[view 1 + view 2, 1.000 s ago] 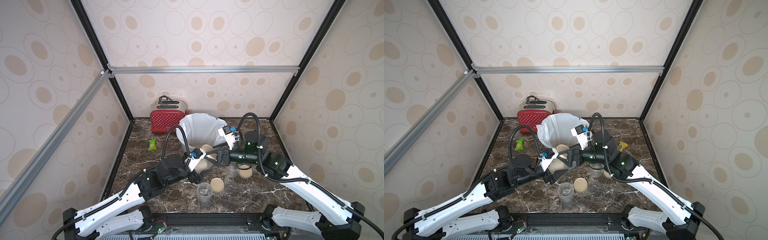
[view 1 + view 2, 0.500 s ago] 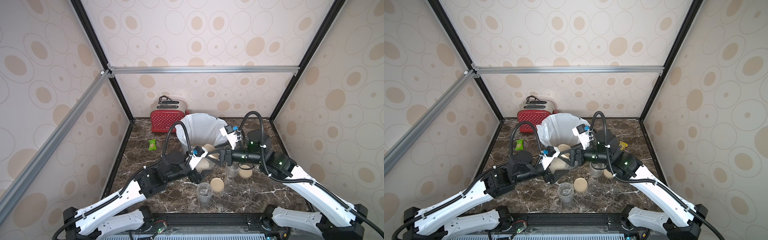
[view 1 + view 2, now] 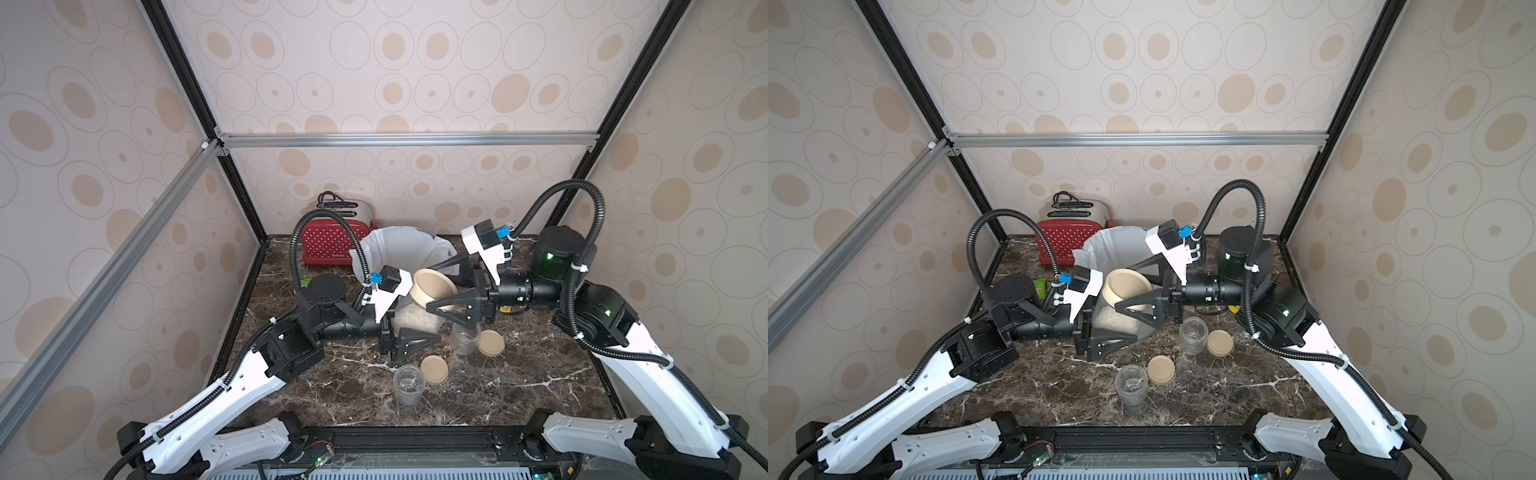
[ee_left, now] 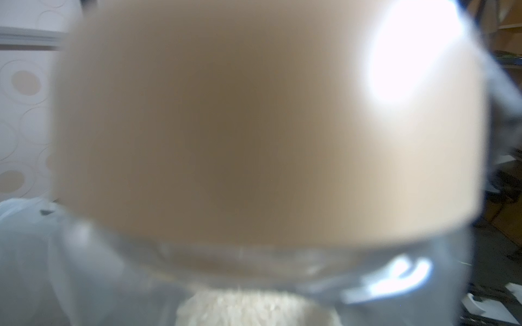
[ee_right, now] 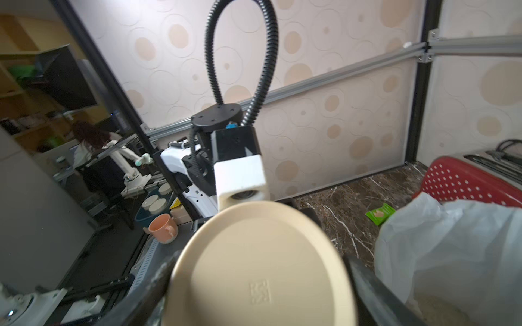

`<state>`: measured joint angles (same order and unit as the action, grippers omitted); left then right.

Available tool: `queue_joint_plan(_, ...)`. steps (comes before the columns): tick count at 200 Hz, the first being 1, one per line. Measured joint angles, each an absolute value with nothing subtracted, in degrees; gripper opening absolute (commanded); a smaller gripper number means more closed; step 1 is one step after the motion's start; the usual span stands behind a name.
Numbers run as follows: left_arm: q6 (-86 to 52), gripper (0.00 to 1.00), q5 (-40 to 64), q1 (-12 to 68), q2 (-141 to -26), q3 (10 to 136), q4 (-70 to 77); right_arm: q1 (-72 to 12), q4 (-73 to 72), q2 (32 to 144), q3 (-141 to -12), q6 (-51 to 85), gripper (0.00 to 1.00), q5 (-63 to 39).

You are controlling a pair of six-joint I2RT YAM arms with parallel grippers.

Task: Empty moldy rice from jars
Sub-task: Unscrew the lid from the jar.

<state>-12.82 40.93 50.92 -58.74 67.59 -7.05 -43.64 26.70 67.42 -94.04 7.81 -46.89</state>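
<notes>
Beside the white-lined bin point(image 3: 399, 249), the left hand point(image 3: 413, 323) clamps a jar point(image 3: 420, 311) of rice point(image 3: 1115, 322) while the right hand point(image 3: 432, 289) grips its beige lid point(image 5: 260, 271).

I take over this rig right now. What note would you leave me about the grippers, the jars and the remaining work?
Left gripper: shut on the one full jar, held tilted in front of the white-lined bin.
Right gripper: jaws around its beige lid, seemingly gripping it; lid not yet off.
Done: two empty jars stand open on the marble table, loose lids beside them.
Left: remove the lid, pour the rice into the bin.
</notes>
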Motion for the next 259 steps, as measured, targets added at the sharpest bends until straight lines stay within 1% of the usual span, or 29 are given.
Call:
queue_joint_plan(34, -12.9, 0.3, 46.6, 51.1, -59.0, 69.3, -5.2, -43.6, 29.4, 71.3, -100.9, 1.8, 0.63, -57.1)
queue_joint_plan(71, -12.9, 0.3, 47.5, 51.1, -58.4, 68.8, -5.2, -43.1, 29.6, 72.6, -101.7, -0.4, 0.72, -61.3)
queue_joint_plan(111, -12.9, 0.3, 46.1, 51.2, -57.0, 67.1, -5.1, -43.0, 30.1, 73.4, -101.7, -0.5, 0.73, -61.8)
queue_joint_plan(130, -12.9, 0.3, 45.6, 51.3, -56.7, 66.7, -5.1, -43.0, 30.3, 73.5, -101.7, -0.5, 0.79, -61.7)
queue_joint_plan(154, -12.9, 0.3, 44.6, 51.4, -56.4, 66.5, -5.2, -43.0, 30.5, 73.5, -101.6, -0.3, 0.91, -61.1)
queue_joint_plan(186, -12.3, 0.3, 41.6, 51.5, -57.2, 66.2, -6.2, -43.2, 30.6, 73.7, -101.3, 0.6, 1.0, -58.2)
queue_joint_plan(259, -11.6, 0.31, 36.9, 51.5, -57.7, 63.9, -10.0, -43.3, 32.2, 73.5, -100.7, 0.5, 1.0, -52.6)
